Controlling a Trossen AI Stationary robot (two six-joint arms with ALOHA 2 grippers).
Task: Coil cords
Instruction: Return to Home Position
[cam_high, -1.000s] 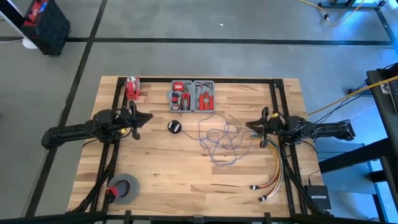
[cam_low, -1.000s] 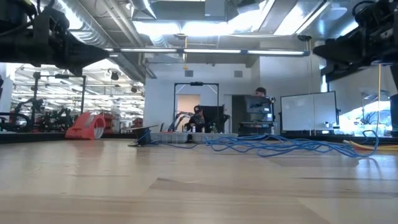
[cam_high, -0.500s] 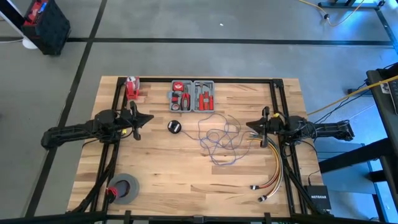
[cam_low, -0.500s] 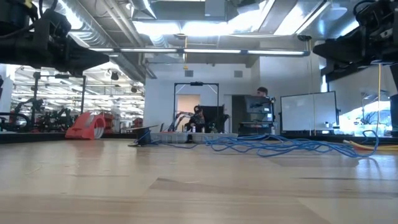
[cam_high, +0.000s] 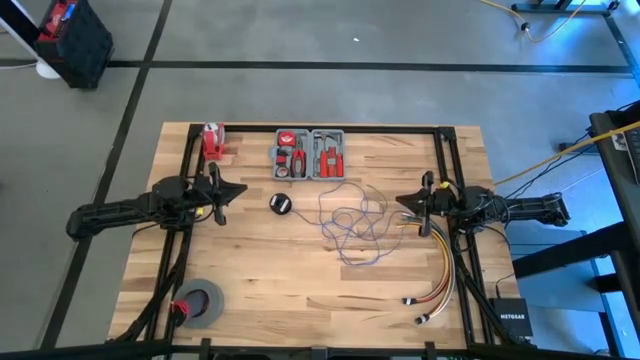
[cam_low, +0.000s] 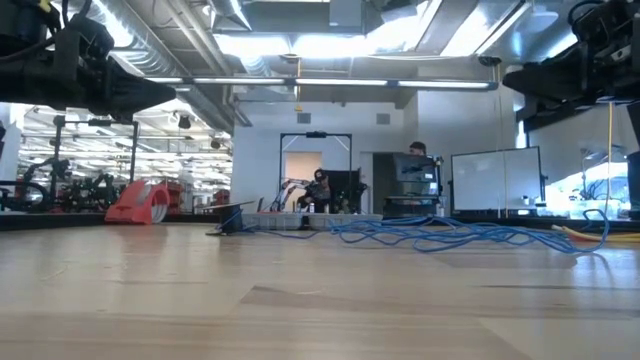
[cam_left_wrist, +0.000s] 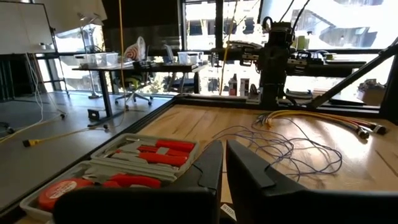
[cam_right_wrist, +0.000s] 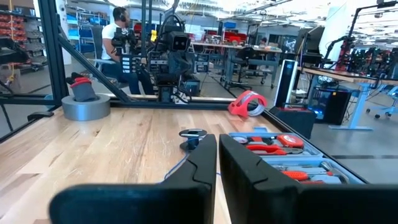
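Wooden table (cam_high: 280, 270) holds thin blue-purple wire cords (cam_high: 352, 225); either side of them, the closed, empty left gripper (cam_high: 238, 189) and right gripper (cam_high: 401, 204) should retreat without snagging them.

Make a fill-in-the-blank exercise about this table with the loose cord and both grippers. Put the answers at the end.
The ___ cord lies loose on the table between the black spool and the right gripper.
The open grey case holds tools with ___ handles.
Of the two grippers, the roll of tape lies nearer the ___ one.
The left gripper holds ___.
Missing words: blue; red; left; nothing.
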